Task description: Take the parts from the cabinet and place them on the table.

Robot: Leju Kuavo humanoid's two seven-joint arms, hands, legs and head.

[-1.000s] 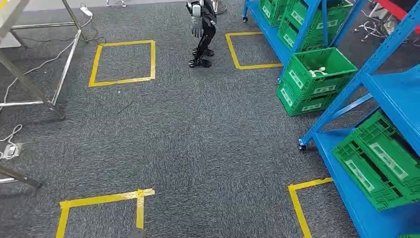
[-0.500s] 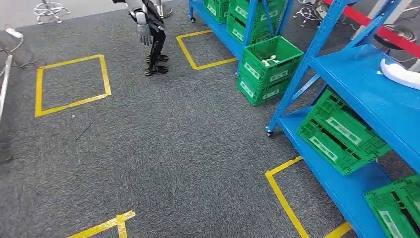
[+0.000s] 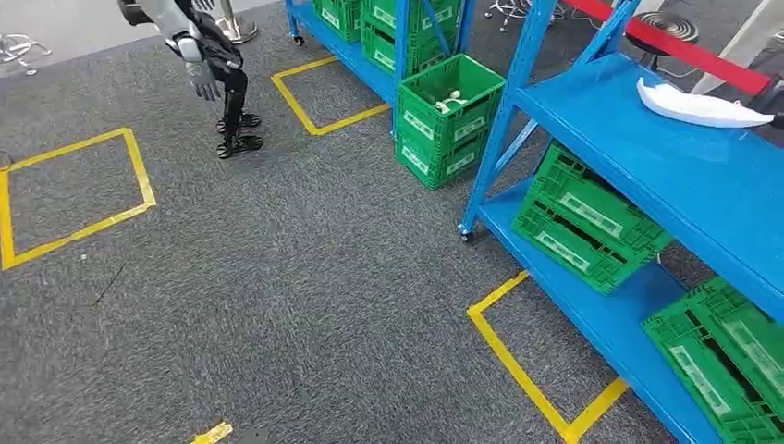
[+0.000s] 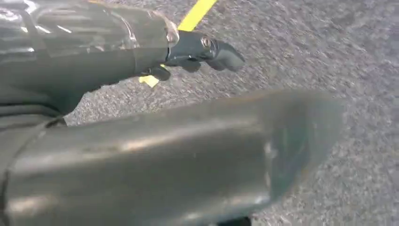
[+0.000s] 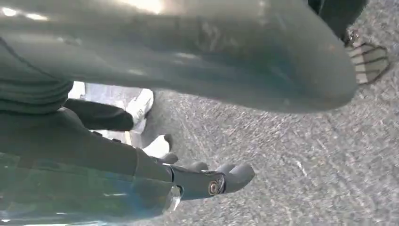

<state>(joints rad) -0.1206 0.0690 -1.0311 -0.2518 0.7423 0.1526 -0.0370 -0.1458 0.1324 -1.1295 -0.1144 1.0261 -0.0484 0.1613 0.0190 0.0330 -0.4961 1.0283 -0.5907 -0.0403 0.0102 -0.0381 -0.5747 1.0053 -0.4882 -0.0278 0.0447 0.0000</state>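
Grey carpet floor [image 3: 305, 305] marked with yellow tape squares [image 3: 532, 370]. Along the right side, a blue metal cabinet [image 3: 647, 157] of open shelves. On its upper shelf, lying flat near the far edge, a long white part [image 3: 698, 106] — apart from everything else on that shelf. On the lower shelf, green crates [image 3: 587, 222] set side by side, tilted outward. Farther back, between the blue uprights, a stack of green crates with the top crate [image 3: 450, 92] open and holding small white parts [image 3: 450, 97]. Near the top left, another humanoid robot [image 3: 203, 65] standing on the carpet beside a yellow square, one arm hanging down.

In the left wrist view, the left hand [image 4: 197, 52] hanging over the carpet: thick grey thumb [image 4: 188, 160] blurred and close to the lens, dark fingers [image 4: 221, 52] stretched out and a little curled, holding nothing. A strip of yellow tape [image 4: 197, 12] on the floor behind them.

In the right wrist view, the right hand [image 5: 207, 179] likewise above the carpet — dark fingers [image 5: 235, 172] extended, apart from the thumb [image 5: 211, 56], nothing in the grasp.
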